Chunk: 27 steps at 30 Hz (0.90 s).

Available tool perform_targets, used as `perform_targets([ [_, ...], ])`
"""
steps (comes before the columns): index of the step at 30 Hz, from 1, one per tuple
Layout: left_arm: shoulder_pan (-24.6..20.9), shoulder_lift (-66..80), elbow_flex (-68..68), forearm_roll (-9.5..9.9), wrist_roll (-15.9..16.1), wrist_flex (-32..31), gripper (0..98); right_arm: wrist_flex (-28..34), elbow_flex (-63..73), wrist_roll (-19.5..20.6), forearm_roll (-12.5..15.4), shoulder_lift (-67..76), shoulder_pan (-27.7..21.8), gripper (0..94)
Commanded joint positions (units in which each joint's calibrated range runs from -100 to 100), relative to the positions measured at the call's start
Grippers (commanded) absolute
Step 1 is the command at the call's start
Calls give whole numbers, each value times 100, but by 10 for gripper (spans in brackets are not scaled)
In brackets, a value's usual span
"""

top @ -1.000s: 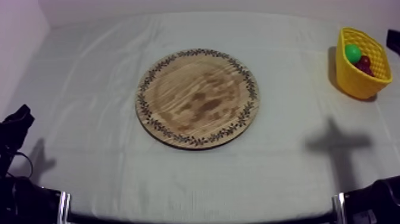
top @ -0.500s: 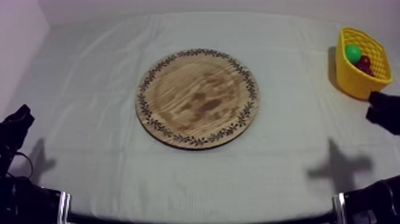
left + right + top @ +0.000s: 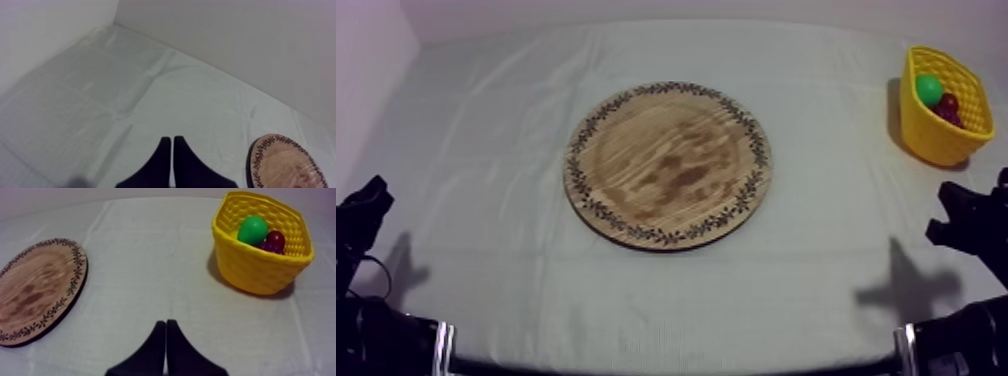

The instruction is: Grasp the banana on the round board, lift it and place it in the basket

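Both arms low at the table's sides, fingers pressed together on nothing.
Left wrist view: the left gripper hangs over the grey-white cloth, its jaws closed into a narrow wedge, the wooden board well off to one side. Right wrist view: the right gripper is likewise closed on nothing, aimed at cloth between the board and the yellow basket, which holds a green fruit, a small red fruit and purple grapes. Top view: the board lies mid-table, the basket at the far right, just beyond the right gripper.
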State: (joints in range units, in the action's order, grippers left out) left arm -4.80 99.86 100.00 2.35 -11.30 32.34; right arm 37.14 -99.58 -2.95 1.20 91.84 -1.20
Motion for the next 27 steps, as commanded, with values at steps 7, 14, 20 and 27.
perform_targets([
  [7, -1, -4, 0, 2, -1, 0, 1, -73, -18, -387, 14, 246, 75, 25],
  [14, -1, -4, 0, 2, -1, 0, 1, -94, -20, -656, 18, 364, 29, 7],
  [20, -1, -4, 0, 2, -1, 0, 1, -93, -20, -705, 19, 381, -46, 5],
  [27, -1, -4, 0, 2, -1, 0, 1, -93, -20, -704, 19, 383, -55, 5],
])
